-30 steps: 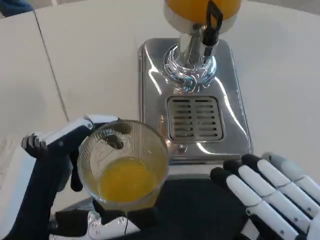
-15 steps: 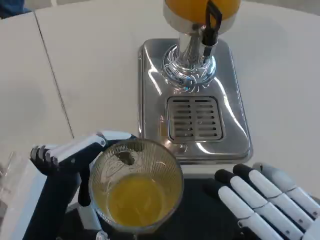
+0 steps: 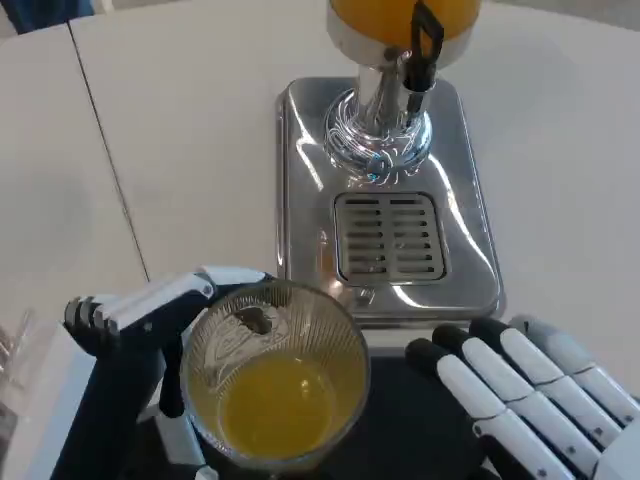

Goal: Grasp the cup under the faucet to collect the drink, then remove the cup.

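Left fingers [image 3: 160,300] holding cup [image 3: 275,385] (juice inside), right fingers [image 3: 500,385] spread, dispenser [image 3: 390,180] beyond

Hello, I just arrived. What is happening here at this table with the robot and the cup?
The robot's left hand holds a clear cup that has orange drink in the bottom. The cup is off the drip grate of the shiny dispenser, near the bottom edge of the picture, so the drink looks collected and the cup removed. The right hand is beside it with fingers stretched out, holding nothing.
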Controlling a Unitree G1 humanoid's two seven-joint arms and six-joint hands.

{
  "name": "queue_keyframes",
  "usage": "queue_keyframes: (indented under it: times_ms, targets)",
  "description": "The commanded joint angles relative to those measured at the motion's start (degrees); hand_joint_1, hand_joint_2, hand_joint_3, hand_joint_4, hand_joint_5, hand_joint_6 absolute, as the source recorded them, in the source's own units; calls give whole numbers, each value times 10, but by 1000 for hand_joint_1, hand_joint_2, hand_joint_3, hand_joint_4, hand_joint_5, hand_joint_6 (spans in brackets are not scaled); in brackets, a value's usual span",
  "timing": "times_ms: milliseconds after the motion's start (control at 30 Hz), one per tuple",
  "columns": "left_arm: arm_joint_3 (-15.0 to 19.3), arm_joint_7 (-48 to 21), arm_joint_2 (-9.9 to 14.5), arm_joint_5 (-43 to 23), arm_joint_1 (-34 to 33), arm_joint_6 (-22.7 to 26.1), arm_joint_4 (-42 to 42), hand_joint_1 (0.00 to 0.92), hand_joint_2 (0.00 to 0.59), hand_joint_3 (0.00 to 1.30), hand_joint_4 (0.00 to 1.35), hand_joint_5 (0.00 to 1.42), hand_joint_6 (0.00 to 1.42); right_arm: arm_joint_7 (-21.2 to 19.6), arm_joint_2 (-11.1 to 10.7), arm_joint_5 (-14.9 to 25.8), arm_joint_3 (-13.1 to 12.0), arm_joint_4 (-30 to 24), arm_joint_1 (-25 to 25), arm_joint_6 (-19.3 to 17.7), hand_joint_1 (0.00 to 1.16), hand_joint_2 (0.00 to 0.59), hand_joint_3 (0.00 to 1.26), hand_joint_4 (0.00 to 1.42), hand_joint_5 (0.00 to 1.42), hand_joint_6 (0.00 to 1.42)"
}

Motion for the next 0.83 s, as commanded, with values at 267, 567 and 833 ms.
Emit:
queue_keyframes:
  times_ms: [267, 567, 833]
  targets:
    - [0, -6, -15, -5, -8, -14, -1, 781, 0, 1098, 1134, 1261, 1424, 0, 0, -16, 12, -6, 5, 12, 93, 554, 0, 0, 0, 0]
    - [1, -10, -19, -6, -12, -10, -1, 781, 0, 1090, 1134, 1261, 1424, 1, 1, -17, 15, -9, 6, 18, 83, 562, 0, 0, 0, 0]
    - [5, -13, -22, -9, -14, -7, -3, 781, 0, 1088, 1134, 1261, 1424, 4, 0, -26, 27, -13, 4, 28, 82, 566, 0, 0, 0, 0]
